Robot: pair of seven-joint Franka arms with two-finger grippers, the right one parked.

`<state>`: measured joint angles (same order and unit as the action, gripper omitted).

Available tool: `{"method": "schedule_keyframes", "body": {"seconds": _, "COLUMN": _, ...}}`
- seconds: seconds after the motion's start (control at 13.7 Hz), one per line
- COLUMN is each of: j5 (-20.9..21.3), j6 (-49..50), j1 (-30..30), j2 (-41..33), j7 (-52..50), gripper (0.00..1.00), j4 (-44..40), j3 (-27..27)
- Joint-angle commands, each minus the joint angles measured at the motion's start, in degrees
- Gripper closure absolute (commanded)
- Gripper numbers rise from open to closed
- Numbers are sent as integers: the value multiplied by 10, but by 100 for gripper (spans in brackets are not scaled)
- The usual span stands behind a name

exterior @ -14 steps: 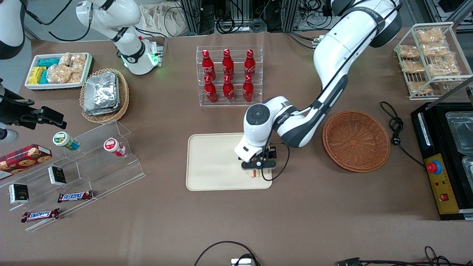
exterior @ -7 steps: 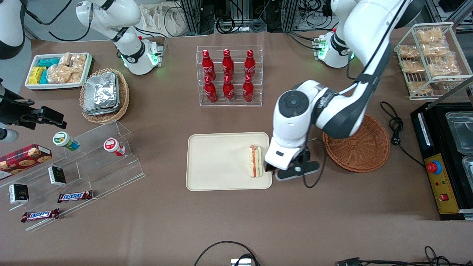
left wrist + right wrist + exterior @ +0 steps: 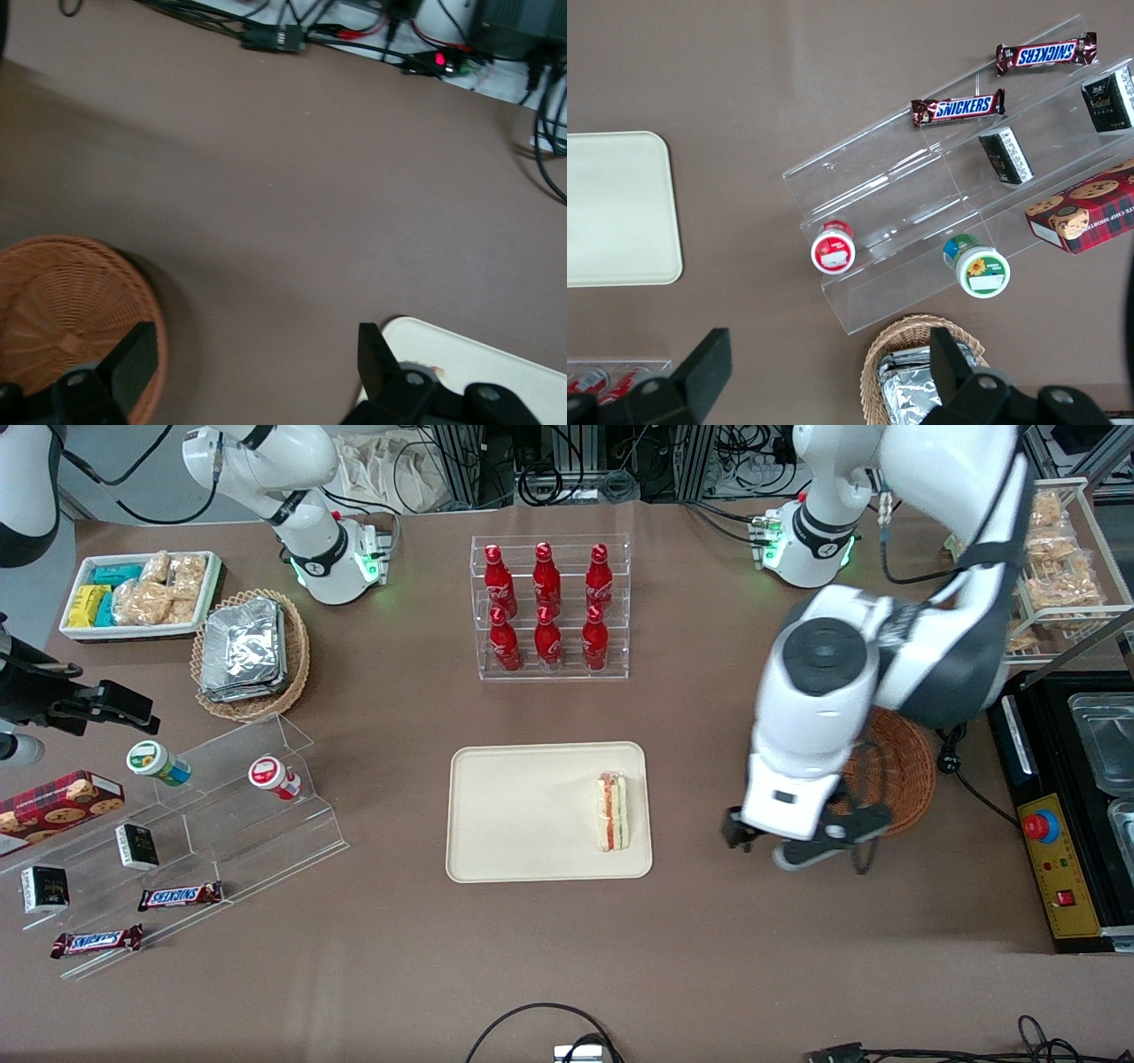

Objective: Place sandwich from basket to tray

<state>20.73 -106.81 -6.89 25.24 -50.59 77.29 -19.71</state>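
The sandwich lies flat on the cream tray, at the tray's end toward the working arm. The reddish-brown wicker basket is empty and partly hidden under the working arm. My gripper hangs open and empty above bare table between tray and basket. In the left wrist view the gripper is open, with the basket beside one finger and a corner of the tray beside the other. The tray's other end shows in the right wrist view.
A clear rack of red bottles stands farther from the front camera than the tray. A black appliance and a wire rack of bagged snacks stand toward the working arm's end. A clear stepped stand stands toward the parked arm's end.
The gripper let go of the sandwich on the tray, rose, and swung away toward the basket. The sandwich stays on the tray.
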Motion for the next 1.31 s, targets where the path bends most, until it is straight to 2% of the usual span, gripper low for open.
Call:
{"method": "schedule_keyframes", "body": {"seconds": 0.0, "j5": -49, "j6": 49, "j1": 55, "j2": -48, "j7": 88, "gripper": 0, "j4": 6, "j3": -1}}
{"method": "schedule_keyframes", "body": {"seconds": 0.58, "j5": -100, "j6": 110, "j1": 130, "j2": -108, "j7": 251, "gripper": 0, "j4": 19, "j3": 6}}
{"method": "schedule_keyframes", "body": {"seconds": 0.87, "j5": -165, "j6": 104, "j1": 122, "j2": -184, "j7": 361, "gripper": 0, "j4": 88, "j3": 90}}
{"method": "schedule_keyframes", "body": {"seconds": 1.17, "j5": -175, "j6": 115, "j1": 122, "j2": -250, "j7": 454, "gripper": 0, "j4": 131, "j3": 127}}
{"method": "schedule_keyframes", "body": {"seconds": 1.24, "j5": -188, "j6": 126, "j1": 123, "j2": -262, "j7": 462, "gripper": 0, "j4": 137, "j3": 129}}
